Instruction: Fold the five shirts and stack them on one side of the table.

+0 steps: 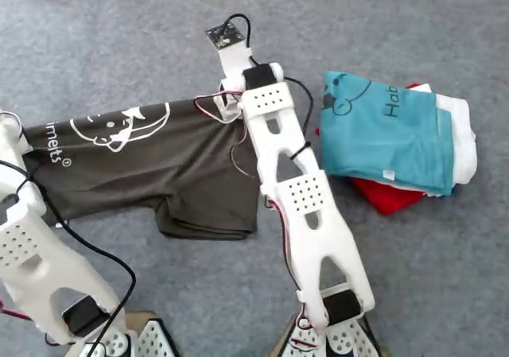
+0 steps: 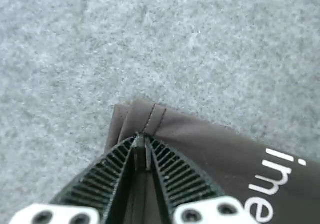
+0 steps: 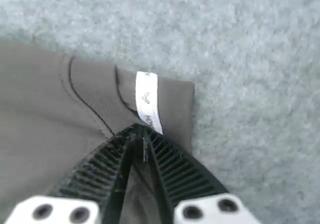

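Folding step, seen from above and from both wrists. A dark brown cotton T-shirt with white chest print (image 1: 159, 174) lies spread across the centre-left of the grey felt-covered table (image 1: 119, 47), already narrowed into a band with one sleeve doubled under along its lower edge. At the right of the frame sits a stack of folded shirts, a teal printed shirt (image 1: 382, 134) on top with white and red cloth showing beneath.

The left gripper (image 2: 141, 143) is pressed together on a hemmed corner of the brown shirt at the far left of the frame. The right gripper (image 3: 140, 134) is likewise pinched onto the cloth, just beside a small white sewn-in label (image 3: 148, 102), at the shirt's upper right corner. The two grips thus span one long edge.

For a clean fold, both arms should probably rise together, only high enough to clear the fabric. The edge between them should be held lightly taut so that no sag forms. It should then be carried over and laid parallel to the opposite edge. Uneven travel would likely skew the crease. The corners are best released only once they lie flat.
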Available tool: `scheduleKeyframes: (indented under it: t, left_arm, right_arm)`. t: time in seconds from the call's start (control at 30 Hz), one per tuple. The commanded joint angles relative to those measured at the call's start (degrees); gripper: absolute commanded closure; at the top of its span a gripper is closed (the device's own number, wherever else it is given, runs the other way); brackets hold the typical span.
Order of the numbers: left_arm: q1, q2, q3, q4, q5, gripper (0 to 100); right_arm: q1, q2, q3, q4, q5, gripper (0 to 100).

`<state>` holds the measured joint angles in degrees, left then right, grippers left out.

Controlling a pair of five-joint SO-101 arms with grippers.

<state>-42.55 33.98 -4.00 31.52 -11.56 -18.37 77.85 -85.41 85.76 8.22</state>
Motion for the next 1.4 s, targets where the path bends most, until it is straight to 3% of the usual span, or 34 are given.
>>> scheduleKeyframes:
  t: [0.0, 0.27, 0.43, 0.53, 0.77, 1.07, 1.27, 1.37]
  left_arm:
    - [-0.7, -0.1, -3.9, 2.7, -1.1, 97]
    - [-0.7, -9.3, -4.6, 11.3, -0.7, 97]
    - [0.3, -21.1, 2.5, 13.5, -0.6, 97]
    - [2.2, -28.8, 12.0, 11.4, -0.5, 97]
    - [3.4, -35.5, 36.8, -4.5, -1.1, 97]
    - [0.4, -47.7, 40.2, 13.9, -1.8, 97]
    - [-0.3, -51.4, 51.6, 13.5, -1.8, 97]
    - [-4.5, -52.0, 54.4, 8.4, -2.5, 97]
  right_arm:
    - [1.8, 1.3, -11.2, 5.9, 2.9, 98.5]
    - [1.6, -7.6, -10.5, 14.6, 7.5, 98.5]
    - [-0.7, -14.6, -10.2, 12.7, 7.4, 98.5]
    - [-3.3, -15.3, -10.0, 7.6, 7.0, 98.5]
    - [-6.6, -6.4, -5.6, -5.5, 6.9, 98.5]
    - [-2.5, 0.9, -5.5, -7.6, 6.9, 98.4]
    - [-1.2, 0.6, -6.4, -6.5, 6.9, 98.4]
    - [-0.8, 0.9, -7.6, -5.7, 7.2, 98.4]
